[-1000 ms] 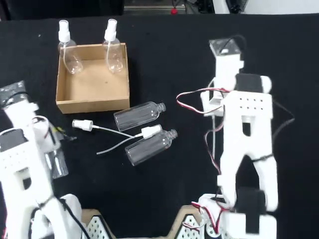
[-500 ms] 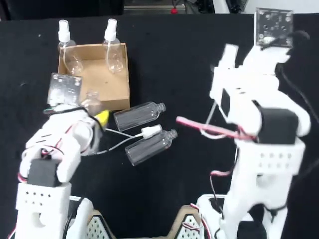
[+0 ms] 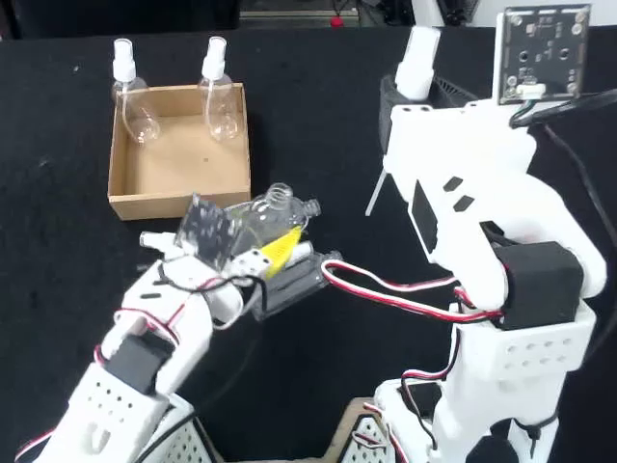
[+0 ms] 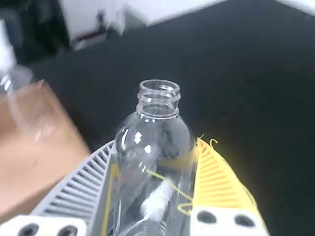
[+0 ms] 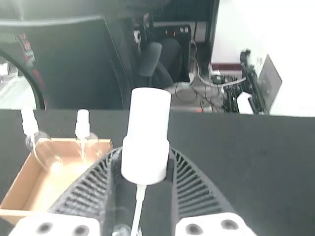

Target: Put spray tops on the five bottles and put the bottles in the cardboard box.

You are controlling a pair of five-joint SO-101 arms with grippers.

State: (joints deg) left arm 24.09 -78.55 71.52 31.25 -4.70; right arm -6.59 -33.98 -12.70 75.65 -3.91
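both arms are white printed plastic with black servo blocks and brackets dotted with small holes. the right arm (image 3: 482,222) trails red and white cables (image 3: 386,289) and has a square circuit board (image 3: 540,48) at its wrist. the left gripper (image 4: 156,145) has one grey ribbed finger (image 4: 83,182) and one yellow (image 4: 216,177). the right gripper (image 5: 145,152) has two dark ribbed fingers on white bases with screw holes
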